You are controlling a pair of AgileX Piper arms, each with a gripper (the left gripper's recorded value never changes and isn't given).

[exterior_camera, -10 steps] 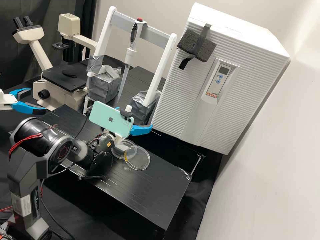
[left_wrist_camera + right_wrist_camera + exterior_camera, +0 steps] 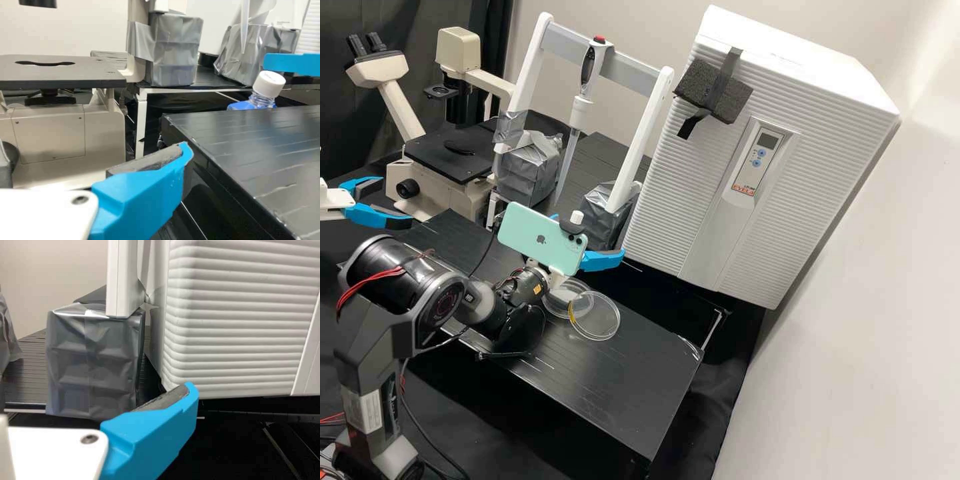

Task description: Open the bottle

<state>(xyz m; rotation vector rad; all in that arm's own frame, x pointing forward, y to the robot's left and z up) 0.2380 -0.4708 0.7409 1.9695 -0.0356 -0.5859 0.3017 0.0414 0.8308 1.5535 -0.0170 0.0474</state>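
Left pincer [image 2: 393, 200] gaping, just beside the microscope [image 2: 433, 170]. Farther right, white-capped bottle [image 2: 577, 217] close against the right pincer [image 2: 600, 250]; no grip there, pincer open. Hardly any shift since half a second ago.

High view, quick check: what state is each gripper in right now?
Left gripper: open, holding nothing.
Right gripper: open, fingers wide apart by the bottle, not closed on it.
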